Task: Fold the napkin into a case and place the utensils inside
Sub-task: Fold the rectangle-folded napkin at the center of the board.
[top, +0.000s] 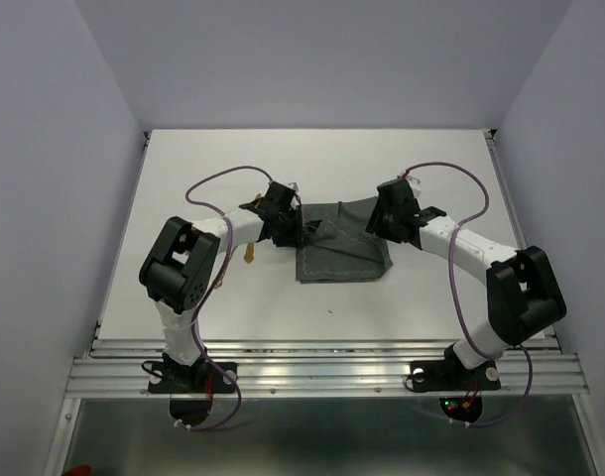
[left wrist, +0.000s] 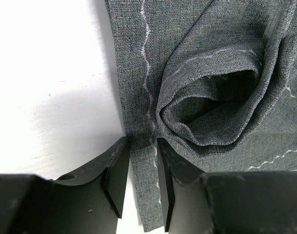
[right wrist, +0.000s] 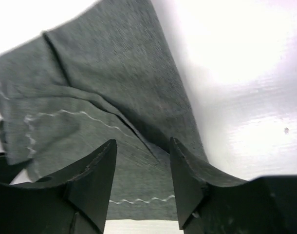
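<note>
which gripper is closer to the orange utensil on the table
Left. The left gripper is at the left edge of the napkin, and the utensil lies just off that side. The right gripper is over the napkin's right part, with the cloth between it and the utensil.

**Top external view:** fixed high behind the near edge of the desk point(top: 431, 169), facing down and forward; distant, taking in the whole surface.

**Left wrist view:** looks down past the left claw point(left wrist: 141, 146) at 6 o'clock, very close to the napkin point(left wrist: 212, 97), which fills 12 to 5 o'clock.

**Right wrist view:** equally close, right claw point(right wrist: 142, 146) at 6 o'clock, cloth from 8 to 1 o'clock.

All three share the napkin, mid-desk.
</note>
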Controlling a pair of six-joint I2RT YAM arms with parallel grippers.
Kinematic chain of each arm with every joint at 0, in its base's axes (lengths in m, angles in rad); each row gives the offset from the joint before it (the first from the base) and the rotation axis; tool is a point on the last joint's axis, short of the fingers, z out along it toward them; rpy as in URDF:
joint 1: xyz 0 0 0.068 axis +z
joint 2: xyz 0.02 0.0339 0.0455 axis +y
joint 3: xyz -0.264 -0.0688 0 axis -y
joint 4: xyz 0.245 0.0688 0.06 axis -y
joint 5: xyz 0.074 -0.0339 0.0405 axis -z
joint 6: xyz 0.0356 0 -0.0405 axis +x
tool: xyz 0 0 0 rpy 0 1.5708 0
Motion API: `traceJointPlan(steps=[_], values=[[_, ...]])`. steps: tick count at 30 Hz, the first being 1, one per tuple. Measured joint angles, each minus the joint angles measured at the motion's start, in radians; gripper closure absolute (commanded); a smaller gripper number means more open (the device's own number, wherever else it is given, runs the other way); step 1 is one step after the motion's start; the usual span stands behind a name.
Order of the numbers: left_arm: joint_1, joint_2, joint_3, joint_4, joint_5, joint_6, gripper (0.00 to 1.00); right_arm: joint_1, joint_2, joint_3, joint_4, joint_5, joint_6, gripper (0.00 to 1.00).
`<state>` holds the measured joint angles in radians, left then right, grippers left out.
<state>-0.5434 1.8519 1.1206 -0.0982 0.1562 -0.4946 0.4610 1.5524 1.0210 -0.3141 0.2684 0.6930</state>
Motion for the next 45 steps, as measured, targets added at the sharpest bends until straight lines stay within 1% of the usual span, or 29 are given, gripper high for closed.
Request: traceJointPlan(steps=[2, 5, 11, 14, 15, 17, 18, 20, 21, 24, 29, 37, 43, 44, 45], values=[[0.000, 0.000, 0.000, -0.001, 0.000, 0.001, 0.59, -0.008, 0.004, -0.021, -0.011, -0.010, -0.015, 0.41], [0.000, 0.000, 0.001, -0.003, 0.000, 0.003, 0.59, -0.007, 0.021, -0.021, -0.011, -0.042, -0.043, 0.41], [0.000, 0.000, 0.001, -0.003, 0.000, 0.003, 0.59, -0.002, 0.075, -0.021, -0.012, -0.101, -0.085, 0.45], [0.000, 0.000, 0.001, -0.003, 0.000, 0.003, 0.59, -0.002, 0.079, -0.021, -0.011, -0.126, -0.098, 0.54], [0.000, 0.000, 0.001, -0.003, 0.000, 0.003, 0.59, -0.002, 0.079, -0.022, -0.008, -0.135, -0.103, 0.62], [0.000, 0.000, 0.001, -0.003, 0.000, 0.003, 0.59, -0.002, 0.079, -0.026, 0.001, -0.152, -0.113, 0.70], [0.000, 0.000, 0.001, -0.003, 0.000, 0.003, 0.59, -0.002, 0.076, -0.035, 0.012, -0.164, -0.117, 0.81], [0.000, 0.000, 0.001, -0.003, 0.000, 0.003, 0.59, -0.002, 0.064, -0.056, 0.022, -0.186, -0.131, 0.88], [0.000, 0.000, 0.001, -0.003, 0.000, 0.003, 0.59, -0.002, 0.053, -0.069, 0.024, -0.199, -0.141, 0.94], [0.000, 0.000, 0.001, -0.003, 0.000, 0.003, 0.59, -0.002, 0.029, -0.082, 0.029, -0.217, -0.156, 0.99], [0.000, 0.000, 0.001, -0.003, 0.000, 0.003, 0.59, -0.001, 0.009, -0.103, 0.035, -0.236, -0.180, 0.99], [0.000, 0.000, 0.001, -0.004, 0.000, -0.002, 0.59, 0.039, -0.030, -0.223, 0.032, -0.273, -0.183, 0.99], [0.000, 0.000, 0.006, -0.020, 0.001, -0.002, 0.59, 0.058, -0.098, -0.285, 0.035, -0.292, -0.175, 0.99], [0.000, 0.000, 0.008, -0.025, 0.001, -0.002, 0.59, 0.058, -0.104, -0.290, 0.034, -0.292, -0.173, 0.99], [0.000, 0.000, 0.008, -0.027, 0.001, -0.002, 0.59, 0.058, -0.108, -0.294, 0.035, -0.292, -0.173, 0.93]])
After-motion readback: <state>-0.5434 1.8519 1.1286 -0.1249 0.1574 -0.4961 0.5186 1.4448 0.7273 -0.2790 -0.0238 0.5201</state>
